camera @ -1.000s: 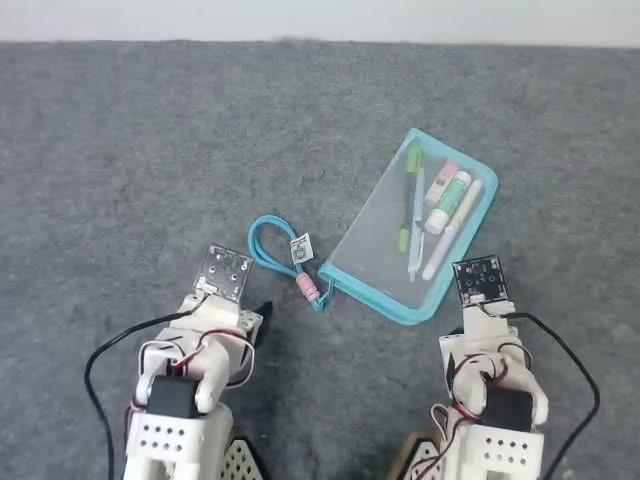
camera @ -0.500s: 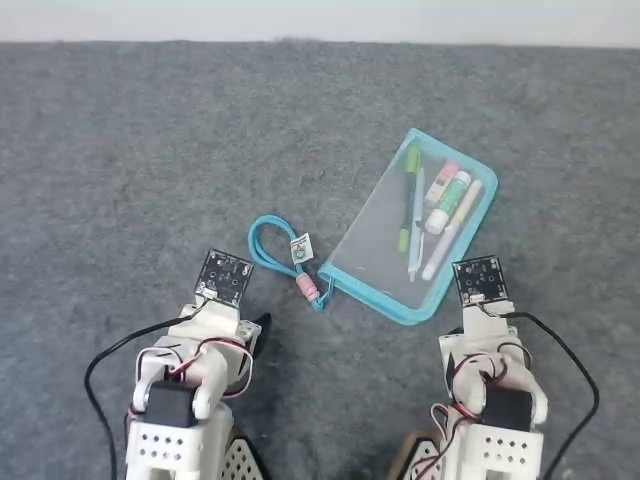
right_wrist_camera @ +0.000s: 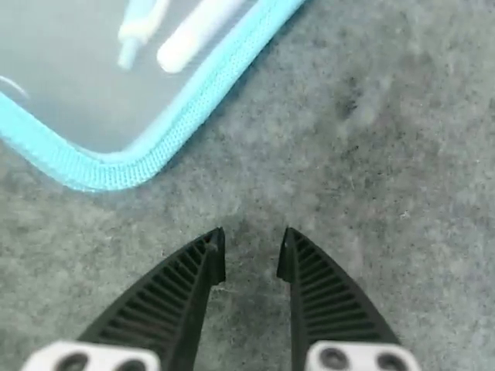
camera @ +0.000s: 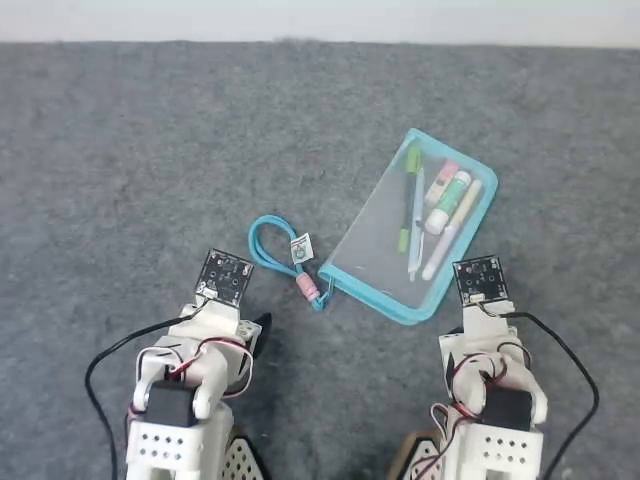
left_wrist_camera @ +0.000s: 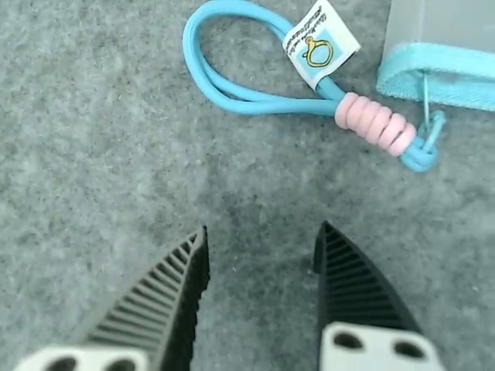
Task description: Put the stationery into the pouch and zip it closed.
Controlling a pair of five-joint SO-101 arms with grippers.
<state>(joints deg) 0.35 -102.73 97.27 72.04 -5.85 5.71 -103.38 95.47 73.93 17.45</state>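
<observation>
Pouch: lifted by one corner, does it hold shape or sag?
Probably sags: the pouch looks like thin translucent film with a soft fabric edge. The pens lie bunched at one end, so they may slide and shift the weight. Pushed, it likely drags on the fuzzy grey mat.

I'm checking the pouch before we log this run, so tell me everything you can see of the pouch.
The pouch is a flat rectangle with a translucent, plastic-looking face and a turquoise, fabric-like border. It lies flat and diagonal on the grey felt-like surface, just ahead of the open right gripper, which does not touch it. Pens and markers show through it. A blue loop strap with a pink binding joins its near corner.
</observation>
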